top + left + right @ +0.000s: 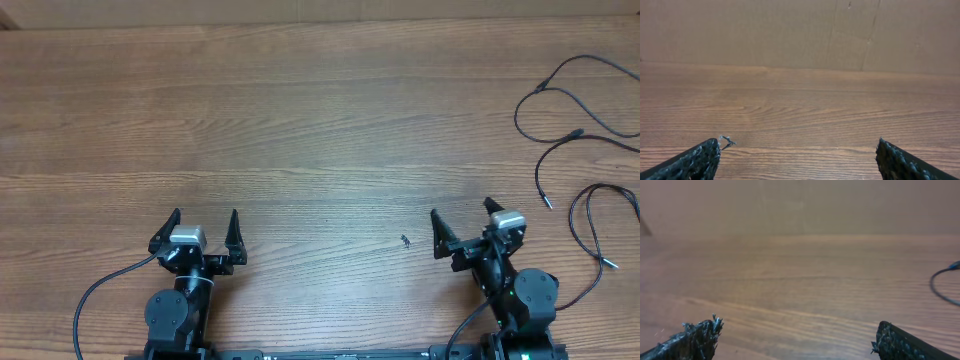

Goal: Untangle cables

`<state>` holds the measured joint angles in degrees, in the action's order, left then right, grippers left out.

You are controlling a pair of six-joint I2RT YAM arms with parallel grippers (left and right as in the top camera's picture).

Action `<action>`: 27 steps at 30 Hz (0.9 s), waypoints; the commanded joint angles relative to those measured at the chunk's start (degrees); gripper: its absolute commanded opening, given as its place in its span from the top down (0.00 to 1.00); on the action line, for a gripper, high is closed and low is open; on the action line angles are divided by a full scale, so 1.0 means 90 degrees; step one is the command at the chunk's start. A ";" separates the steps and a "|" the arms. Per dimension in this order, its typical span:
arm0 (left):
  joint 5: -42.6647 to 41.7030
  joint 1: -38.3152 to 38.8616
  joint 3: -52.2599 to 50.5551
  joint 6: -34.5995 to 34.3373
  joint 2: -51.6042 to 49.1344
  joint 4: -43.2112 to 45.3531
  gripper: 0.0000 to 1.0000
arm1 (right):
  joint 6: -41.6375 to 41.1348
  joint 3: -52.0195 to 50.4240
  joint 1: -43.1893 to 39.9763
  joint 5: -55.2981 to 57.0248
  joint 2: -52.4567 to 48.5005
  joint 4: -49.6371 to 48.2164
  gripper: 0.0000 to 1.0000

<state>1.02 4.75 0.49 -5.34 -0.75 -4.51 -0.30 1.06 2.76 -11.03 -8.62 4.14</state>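
Overhead, the wooden table fills the view, its grain running left to right. At the near edge sit the two arms. The left claw stands spread wide, both fingers pointing away from the base, with nothing between them and nothing touching them but air above the wood. The right claw is just as wide, turned slightly toward the left side, and it too holds nothing.

The cables lie at the far right of the table, well apart from the left claw and nearer the right one, though not touching it. They are thin black strands in loose, open curves. One loops up near the top right, one bends down to a small plug end, and another forms an arch lower down beside the right edge. Some run off the frame. The right wrist view catches one curved strand at its right margin, off to the side of the spread fingers.

A tiny dark speck lies on the wood, just left of the right claw. The left wrist view shows bare wood ahead and a brown wall behind.
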 commanded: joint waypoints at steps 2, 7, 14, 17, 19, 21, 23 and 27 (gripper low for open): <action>-0.0090 -0.0039 -0.0024 0.0170 0.0056 0.0005 0.00 | -0.0236 -0.0068 -0.0328 -0.0066 0.0500 -0.0036 0.00; -0.0090 -0.0039 -0.0024 0.0170 0.0056 0.0005 0.01 | -0.0231 -0.0068 -0.0362 -0.0046 0.0942 -0.0019 0.00; -0.0090 -0.0039 -0.0024 0.0170 0.0056 0.0005 0.00 | -0.0231 -0.0068 -0.0364 0.0002 0.0942 -0.0024 0.00; -0.0090 -0.0039 -0.0024 0.0170 0.0056 0.0005 0.01 | -0.0231 -0.0068 -0.0364 0.0005 0.0942 -0.0041 0.00; -0.0087 -0.0039 -0.0024 0.0170 0.0056 0.0005 0.00 | -0.0231 -0.0068 -0.0364 0.0005 0.0942 -0.0041 0.00; -0.0090 -0.0039 -0.0024 0.0170 0.0056 0.0005 0.00 | -0.0231 -0.0068 -0.0364 0.0002 0.0942 -0.0041 0.00; -0.0090 -0.0039 -0.0024 0.0170 0.0056 0.0005 0.00 | -0.0231 -0.0068 -0.0364 0.0002 0.0942 -0.0041 0.00; -0.0090 -0.0039 -0.0024 0.0170 0.0056 0.0005 0.00 | -0.0231 -0.0068 -0.0362 0.0002 0.0942 -0.0041 0.00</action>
<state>1.04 4.75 0.49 -5.34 -0.75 -4.51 -1.91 1.06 -0.30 -11.16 -0.69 4.10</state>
